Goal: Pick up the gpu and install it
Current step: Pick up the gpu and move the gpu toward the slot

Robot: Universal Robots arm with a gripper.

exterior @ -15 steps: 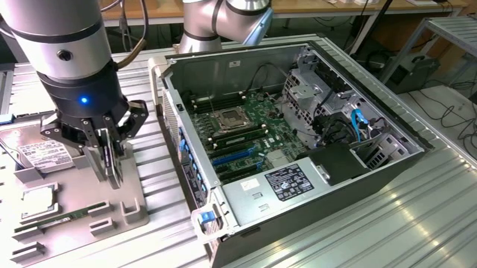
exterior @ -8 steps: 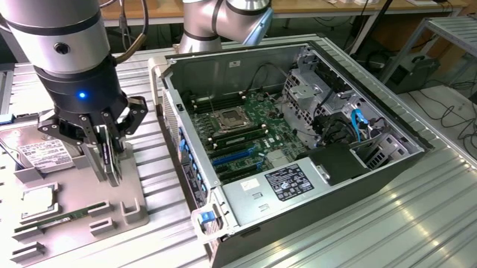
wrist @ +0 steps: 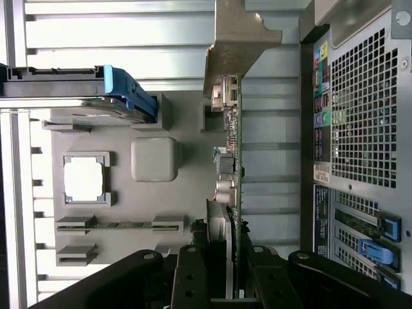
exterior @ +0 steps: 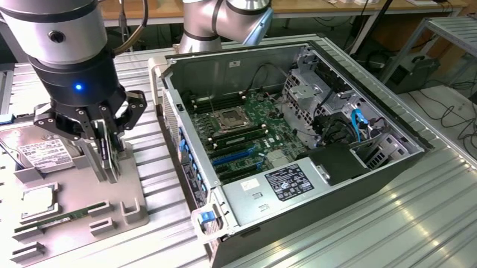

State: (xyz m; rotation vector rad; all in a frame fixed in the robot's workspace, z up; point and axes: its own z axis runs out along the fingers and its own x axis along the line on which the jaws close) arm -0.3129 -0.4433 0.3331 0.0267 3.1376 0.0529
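One open computer case point(exterior: 223, 72) on the counter point(exterior: 417, 223), grey parts tray point(exterior: 78, 192) just beside it at the exterior view's left. End effector point(exterior: 106, 162) clamped on the gpu point(wrist: 235, 129): card on edge over the tray, long axis level, bracket point(wrist: 241, 38) at the far end.

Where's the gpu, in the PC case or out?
Out. The gpu stands on edge over the grey parts tray, clamped in the pincer, beside the open PC case.
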